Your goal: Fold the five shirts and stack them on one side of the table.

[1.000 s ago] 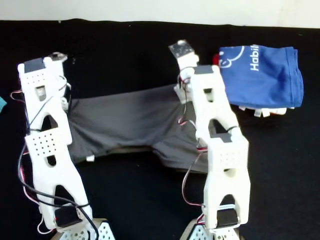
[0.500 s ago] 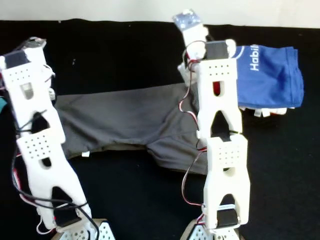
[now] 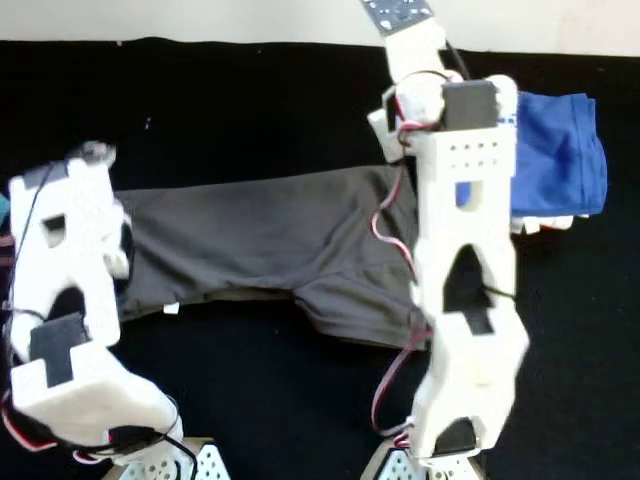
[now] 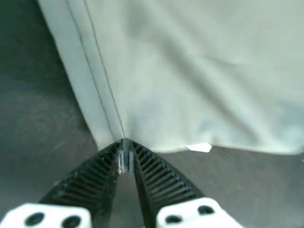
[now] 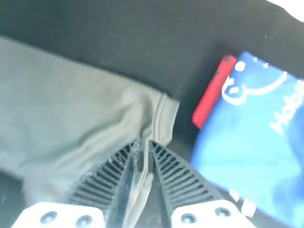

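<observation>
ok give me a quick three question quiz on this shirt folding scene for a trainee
1. True or false: the grey shirt lies on top of the blue shirt.
2. What peeks out at the blue shirt's edge nearest the grey shirt? A) a red garment B) a yellow towel C) a green cap
3. Fill in: the left gripper is shut on the ____ shirt.

Key
1. False: it lies spread on the black table, beside the blue one.
2. A
3. grey
</observation>
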Action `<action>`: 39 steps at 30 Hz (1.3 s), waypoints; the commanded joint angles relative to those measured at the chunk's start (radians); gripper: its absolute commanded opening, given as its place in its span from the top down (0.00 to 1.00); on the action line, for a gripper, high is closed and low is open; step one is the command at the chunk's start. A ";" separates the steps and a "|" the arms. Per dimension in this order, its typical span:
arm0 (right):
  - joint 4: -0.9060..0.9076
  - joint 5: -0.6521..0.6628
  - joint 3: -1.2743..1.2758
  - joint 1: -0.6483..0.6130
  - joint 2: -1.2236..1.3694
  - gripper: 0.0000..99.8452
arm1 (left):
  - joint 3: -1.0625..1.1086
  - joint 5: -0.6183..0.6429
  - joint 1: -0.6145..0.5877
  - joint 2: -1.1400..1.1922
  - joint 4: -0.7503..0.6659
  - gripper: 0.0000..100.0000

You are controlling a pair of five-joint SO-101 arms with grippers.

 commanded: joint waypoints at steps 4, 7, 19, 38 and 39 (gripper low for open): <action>-0.019 -0.002 0.541 -0.097 -0.340 0.97 | 0.171 -0.074 -0.082 -0.071 -0.129 0.99; -0.099 -0.003 0.763 -0.124 -0.426 0.97 | 0.166 -0.123 -0.111 -0.074 -0.071 0.99; -0.733 0.043 1.670 -0.160 -0.552 0.97 | 0.168 0.029 0.001 -0.074 -0.057 0.99; -0.714 0.175 1.692 0.061 -0.522 0.97 | -0.071 0.048 0.007 -0.065 0.170 0.99; -0.690 0.175 1.687 0.047 -0.561 0.97 | -0.062 0.048 0.022 -0.068 0.170 0.99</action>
